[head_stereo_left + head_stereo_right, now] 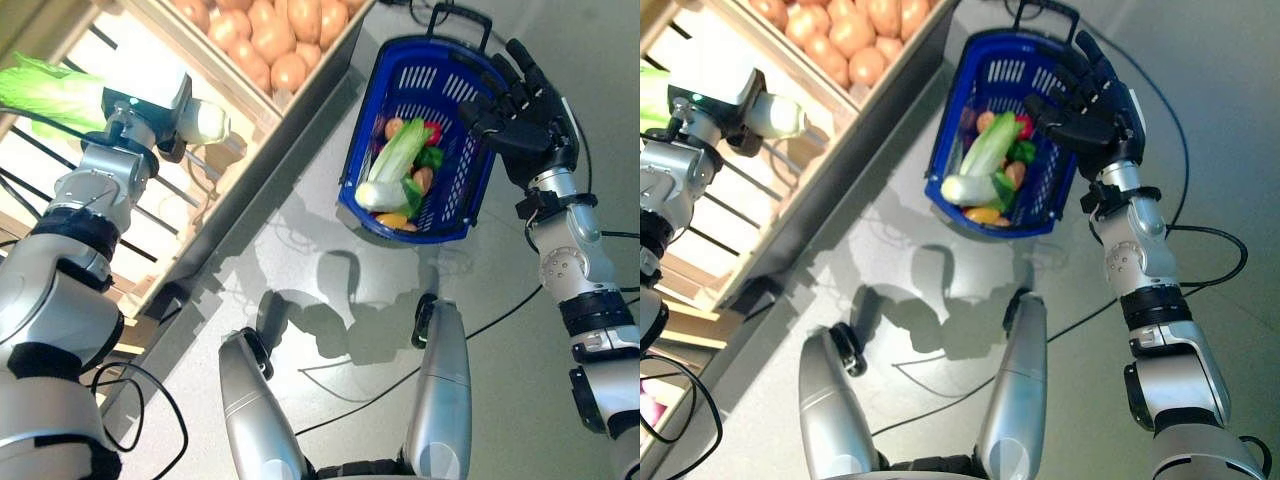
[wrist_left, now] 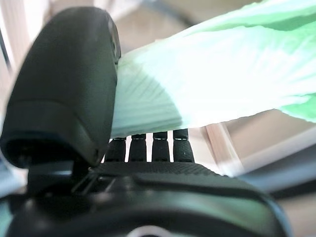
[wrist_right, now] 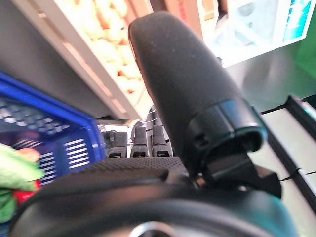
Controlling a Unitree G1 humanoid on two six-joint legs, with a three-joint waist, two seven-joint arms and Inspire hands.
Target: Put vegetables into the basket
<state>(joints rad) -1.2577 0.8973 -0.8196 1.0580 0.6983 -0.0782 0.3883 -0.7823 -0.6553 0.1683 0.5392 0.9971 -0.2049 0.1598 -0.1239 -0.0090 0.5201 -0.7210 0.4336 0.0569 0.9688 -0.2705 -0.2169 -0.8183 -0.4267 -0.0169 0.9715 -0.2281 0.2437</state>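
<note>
My left hand is shut on a napa cabbage, thumb on one side and fingers on the other. It holds the cabbage up at the far left, beside the wooden shelf, with the green leaves pointing outward. A blue basket stands on the grey floor at upper right. It contains another pale green cabbage, a red pepper, a green pepper and other small vegetables. My right hand hovers at the basket's right rim, open, fingers straight, thumb reaching over the rim.
A wooden crate of potatoes sits on the slanted shelf between the cabbage and the basket. The shelf's grey front edge runs diagonally across the floor. The basket's black handle lies at its far end.
</note>
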